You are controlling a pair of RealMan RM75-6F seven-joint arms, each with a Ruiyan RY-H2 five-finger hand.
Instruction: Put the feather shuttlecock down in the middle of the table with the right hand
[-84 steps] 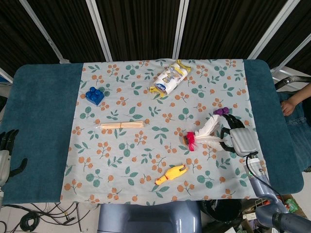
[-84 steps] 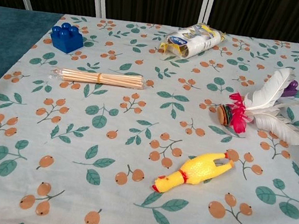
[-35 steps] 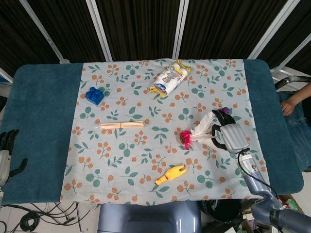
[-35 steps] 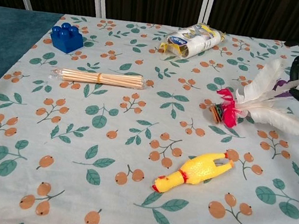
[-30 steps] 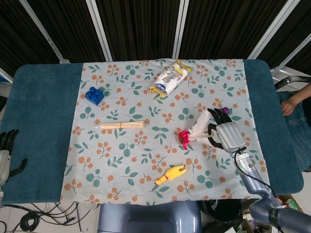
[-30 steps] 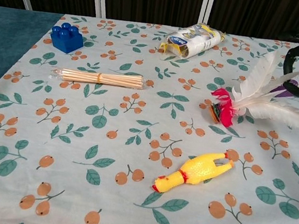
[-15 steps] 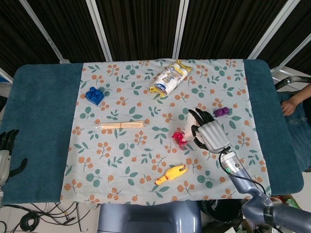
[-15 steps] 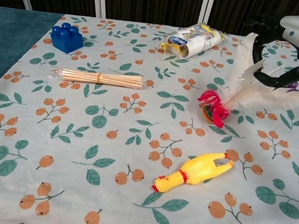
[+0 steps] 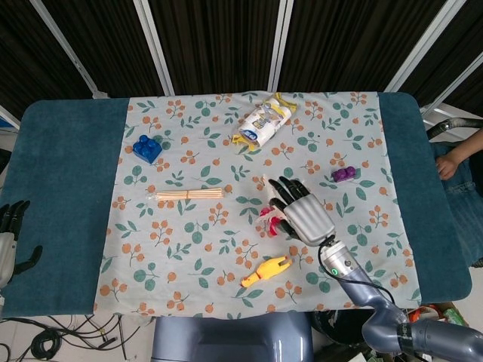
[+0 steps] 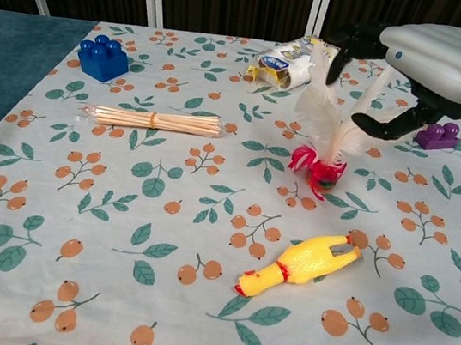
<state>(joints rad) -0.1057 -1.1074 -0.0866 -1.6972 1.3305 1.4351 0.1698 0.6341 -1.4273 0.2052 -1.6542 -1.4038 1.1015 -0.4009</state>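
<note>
The feather shuttlecock (image 10: 325,128) has white feathers and a red fringed base. It stands nearly upright, base down, near the middle of the flowered cloth; whether the base touches the cloth I cannot tell. My right hand (image 10: 433,62) grips its feathers from the right and above. In the head view the right hand (image 9: 303,212) covers most of the feathers, and only the shuttlecock's red base (image 9: 270,221) shows at its left. My left hand (image 9: 9,235) rests off the table's near left corner, fingers apart and holding nothing.
A yellow rubber chicken (image 10: 303,264) lies just in front of the shuttlecock. A bundle of wooden sticks (image 10: 156,119) and a blue brick (image 10: 104,58) lie to the left. A snack bag (image 10: 294,63) sits at the back, and a purple brick (image 10: 437,134) at the right.
My right hand has carried the shuttlecock leftward from the cloth's right side to the middle, tipping it from lying flat to nearly upright. The left hand has not moved.
</note>
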